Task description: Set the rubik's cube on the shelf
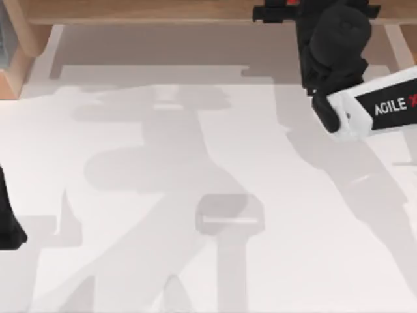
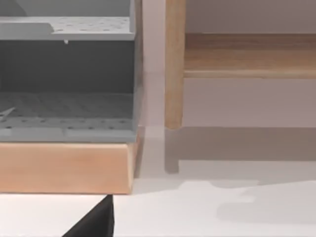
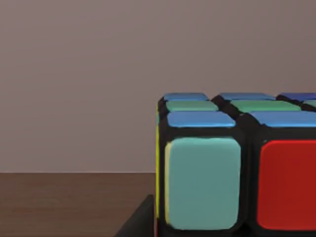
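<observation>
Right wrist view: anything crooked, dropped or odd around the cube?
Nothing stands out. The cube sits square and upright, tiles intact, over the brown shelf board. From above, the right hand is at the shelf; the left arm is parked at the table's left edge.

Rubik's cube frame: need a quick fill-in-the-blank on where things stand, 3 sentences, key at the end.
1. In the top view, the right arm reaches over the ____ at the table's far edge.
2. In the right wrist view, the rubik's cube shows a large red tile beside a ____ one.
3. The left arm sits parked at the top view's ____ edge.

Missing words: shelf; teal; left
</observation>
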Action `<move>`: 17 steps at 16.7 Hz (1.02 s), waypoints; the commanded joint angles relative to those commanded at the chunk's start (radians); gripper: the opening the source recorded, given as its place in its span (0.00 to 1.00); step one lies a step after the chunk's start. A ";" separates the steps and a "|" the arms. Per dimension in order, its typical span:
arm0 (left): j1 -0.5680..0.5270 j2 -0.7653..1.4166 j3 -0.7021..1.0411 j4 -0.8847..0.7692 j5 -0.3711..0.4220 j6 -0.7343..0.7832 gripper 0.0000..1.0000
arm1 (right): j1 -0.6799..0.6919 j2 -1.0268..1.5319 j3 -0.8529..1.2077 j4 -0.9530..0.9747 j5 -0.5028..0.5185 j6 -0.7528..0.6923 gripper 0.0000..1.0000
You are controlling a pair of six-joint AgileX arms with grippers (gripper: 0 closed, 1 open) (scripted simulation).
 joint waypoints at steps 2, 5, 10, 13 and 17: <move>0.000 0.000 0.000 0.000 0.000 0.000 1.00 | 0.000 0.000 0.000 0.000 0.000 0.000 0.83; 0.000 0.000 0.000 0.000 0.000 0.000 1.00 | 0.000 0.000 0.000 0.000 0.000 0.000 1.00; 0.000 0.000 0.000 0.000 0.000 0.000 1.00 | 0.000 0.000 0.000 0.000 0.000 0.000 1.00; 0.000 0.000 0.000 0.000 0.000 0.000 1.00 | 0.003 0.000 -0.001 0.000 0.000 0.000 1.00; 0.000 0.000 0.000 0.000 0.000 0.000 1.00 | -0.011 -0.020 -0.045 0.026 -0.060 -0.031 1.00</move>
